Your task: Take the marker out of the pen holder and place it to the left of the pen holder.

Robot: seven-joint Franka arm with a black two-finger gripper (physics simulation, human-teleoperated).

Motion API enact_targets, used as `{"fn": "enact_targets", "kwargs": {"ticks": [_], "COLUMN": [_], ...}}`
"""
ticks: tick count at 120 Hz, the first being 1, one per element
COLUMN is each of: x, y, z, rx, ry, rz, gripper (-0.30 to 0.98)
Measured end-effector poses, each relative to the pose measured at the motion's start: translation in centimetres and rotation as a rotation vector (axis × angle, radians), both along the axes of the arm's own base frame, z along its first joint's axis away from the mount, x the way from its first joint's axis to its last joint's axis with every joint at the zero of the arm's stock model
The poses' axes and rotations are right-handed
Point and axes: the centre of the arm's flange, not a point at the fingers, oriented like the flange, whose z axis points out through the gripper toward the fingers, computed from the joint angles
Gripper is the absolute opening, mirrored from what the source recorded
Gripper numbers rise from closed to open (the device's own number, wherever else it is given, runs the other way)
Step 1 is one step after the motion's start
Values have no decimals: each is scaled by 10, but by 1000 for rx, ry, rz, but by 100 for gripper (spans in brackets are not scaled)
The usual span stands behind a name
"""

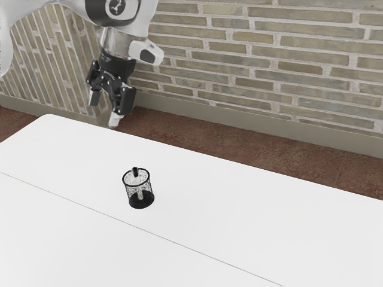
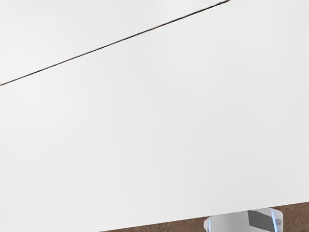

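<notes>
Between the seam (image 1: 199,251) and the far edge of the table (image 1: 251,203), as the exterior view has it, stands the holder (image 1: 145,202), upright, a mesh cup with a black rim and black base. The marker (image 1: 136,172) is inside it, leaning slightly, its dark end poking up past the rim and its pale body visible through the mesh.

Up toward the exterior view's left, the hand (image 1: 108,106) hangs well apart from the holder and above the level of the table, its two fingers apart with nothing between them. Brick wall (image 1: 287,66) and brown floor (image 1: 239,146) lie behind. Under the hand, the wrist view takes in white tabletop crossed by the seam, then floor past an edge, with a grey-and-white piece (image 2: 229,222) there that I cannot identify.
</notes>
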Motion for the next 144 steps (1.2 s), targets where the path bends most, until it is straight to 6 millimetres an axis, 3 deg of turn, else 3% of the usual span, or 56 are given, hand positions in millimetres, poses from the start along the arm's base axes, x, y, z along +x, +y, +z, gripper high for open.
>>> {"fn": "enact_targets", "kwargs": {"ticks": [9, 16, 21, 26, 33, 42, 52, 74, 96, 116, 144], "x": [15, 20, 34, 51, 75, 99, 111, 130, 131, 111, 109], "y": [-1, -31, -52, -56, -42, -21, -7, 26, 68, 104, 114], "z": [2, 1, -28, -56, -86, -112, -125, -184, -223, -242, -254], "rx": [-19, -31, -42, -51, -90, -157, -202, -271, -319, -348, -380], "ry": [-91, -135, -111, -84, -61, -53, -53, -30, -55, -62, -85], "rz": [-48, -134, -187, -205, -186, -150, -133, -94, -39, 21, 36], "gripper": [69, 69, 69, 68, 68, 69, 69, 69, 69, 68, 68]}}
